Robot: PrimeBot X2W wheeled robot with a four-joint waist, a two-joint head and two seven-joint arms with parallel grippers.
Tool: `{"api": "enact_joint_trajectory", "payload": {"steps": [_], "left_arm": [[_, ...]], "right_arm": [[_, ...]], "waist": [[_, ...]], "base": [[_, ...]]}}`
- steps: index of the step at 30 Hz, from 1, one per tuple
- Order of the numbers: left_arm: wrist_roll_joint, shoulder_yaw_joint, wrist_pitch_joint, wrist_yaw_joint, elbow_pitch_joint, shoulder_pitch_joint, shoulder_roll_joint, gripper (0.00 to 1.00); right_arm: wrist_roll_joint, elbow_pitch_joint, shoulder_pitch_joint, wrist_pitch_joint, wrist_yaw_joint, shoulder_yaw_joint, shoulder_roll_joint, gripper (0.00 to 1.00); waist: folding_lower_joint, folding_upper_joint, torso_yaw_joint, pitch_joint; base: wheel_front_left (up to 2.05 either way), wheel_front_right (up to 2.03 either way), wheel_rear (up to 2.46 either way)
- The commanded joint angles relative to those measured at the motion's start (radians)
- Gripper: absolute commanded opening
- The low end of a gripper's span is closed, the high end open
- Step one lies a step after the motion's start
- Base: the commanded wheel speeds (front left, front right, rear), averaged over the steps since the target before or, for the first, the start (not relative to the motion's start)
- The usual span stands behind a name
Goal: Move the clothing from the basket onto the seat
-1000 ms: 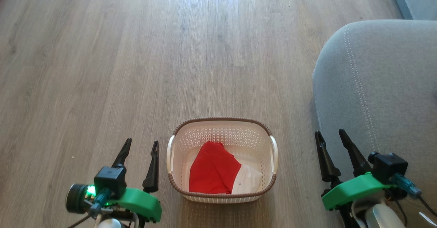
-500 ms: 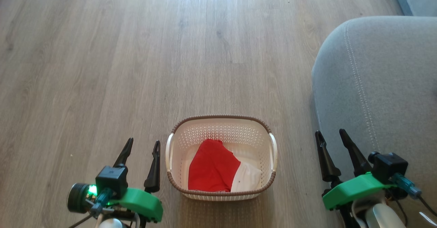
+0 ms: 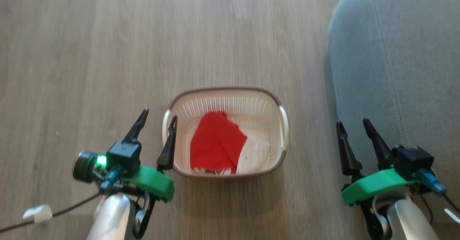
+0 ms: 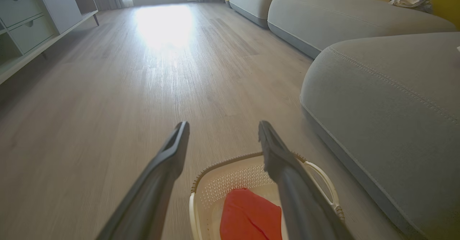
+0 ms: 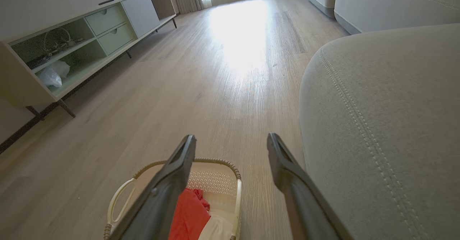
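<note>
Clothing [image 3: 215, 146] down in the basket [image 3: 224, 90], red with a white bit, bunched up on the bottom. Not touched by either claw. Basket on the floor [image 3: 90, 53], between the two claws, with the seat [image 3: 395, 53] close by on the right.

Left claw [image 3: 160, 113] open wide, holding nothing, up by the basket's left handle. Right claw [image 3: 352, 121] open wide too, empty, by the seat's near edge.

Looked like the reaching step, with all the moving left to do. Needed to bring the left claw over the middle of the red heap and dip straight down, so as not to bump the brown rim or hook a handle. Needed to pinch a thick fold, not a thin bit likely to slip. Had to lift high before swinging right, or else might drag the light basket along. Best to let go well onto the seat, away from its round edge. Head view blurry, so hard to count the pieces.
</note>
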Motion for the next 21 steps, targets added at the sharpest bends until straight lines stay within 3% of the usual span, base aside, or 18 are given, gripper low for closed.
{"api": "enact_joint_trajectory", "payload": {"steps": [1, 13, 21], "left_arm": [[0.017, 0.034, -0.005, -0.010, -0.018, -0.045, -0.001, 1.00], [0.107, -0.014, -0.005, -0.058, 0.125, -0.228, 0.087, 1.00], [0.117, -0.090, -0.005, -0.089, 0.318, -0.448, 0.162, 1.00]], "right_arm": [[-0.018, -0.030, -0.036, -0.009, 0.000, 0.024, 0.006, 1.00], [-0.067, -0.088, -0.087, -0.009, 0.000, 0.017, 0.046, 1.00], [-0.028, -0.128, -0.110, -0.009, 0.000, 0.056, 0.049, 1.00]], "waist": [[0.0000, 0.0000, -0.032, 0.102], [0.0000, 0.0000, -0.138, 0.362], [0.0000, 0.0000, -0.208, 0.533]], "base": [[0.00, 0.00, 0.00], [0.00, 0.00, 0.00], [0.00, 0.00, 0.00]]}}
